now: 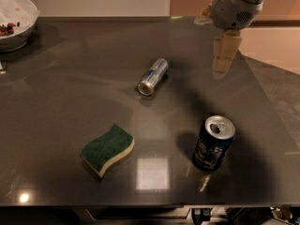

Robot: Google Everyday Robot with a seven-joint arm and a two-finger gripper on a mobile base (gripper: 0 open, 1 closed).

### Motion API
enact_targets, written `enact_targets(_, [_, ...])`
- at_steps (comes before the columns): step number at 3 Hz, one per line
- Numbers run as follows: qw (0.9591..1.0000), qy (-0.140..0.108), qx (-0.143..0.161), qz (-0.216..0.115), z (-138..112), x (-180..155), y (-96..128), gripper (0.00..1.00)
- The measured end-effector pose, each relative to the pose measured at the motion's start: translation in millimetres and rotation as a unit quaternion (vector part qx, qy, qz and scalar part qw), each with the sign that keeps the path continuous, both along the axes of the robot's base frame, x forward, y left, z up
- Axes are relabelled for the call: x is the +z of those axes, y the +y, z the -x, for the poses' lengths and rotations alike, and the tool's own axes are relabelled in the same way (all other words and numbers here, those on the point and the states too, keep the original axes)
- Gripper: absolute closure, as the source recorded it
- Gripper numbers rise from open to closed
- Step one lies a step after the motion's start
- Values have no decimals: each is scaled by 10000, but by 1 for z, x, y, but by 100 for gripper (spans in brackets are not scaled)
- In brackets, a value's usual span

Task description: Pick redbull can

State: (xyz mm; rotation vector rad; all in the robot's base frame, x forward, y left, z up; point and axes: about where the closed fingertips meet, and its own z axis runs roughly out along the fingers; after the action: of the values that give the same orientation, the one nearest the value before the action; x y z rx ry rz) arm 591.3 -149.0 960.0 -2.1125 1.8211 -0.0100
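Observation:
The redbull can (153,76), slim and silver with blue panels, lies on its side near the middle of the dark table (61,93). My gripper (223,60) hangs from the grey arm at the upper right, above the table and well to the right of the can. Nothing is seen in it.
A wider dark navy can (213,143) stands upright at the front right. A green and yellow sponge (107,149) lies at the front left. A white bowl (16,20) with some food sits at the back left corner. The table's right edge runs diagonally below the gripper.

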Motion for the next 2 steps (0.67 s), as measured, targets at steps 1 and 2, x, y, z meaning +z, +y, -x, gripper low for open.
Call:
enact_targets(1, [9959, 38, 901, -12, -28, -22, 48, 0])
enact_targets(2, [9877, 81, 1560, 59, -40, -42, 85, 0])
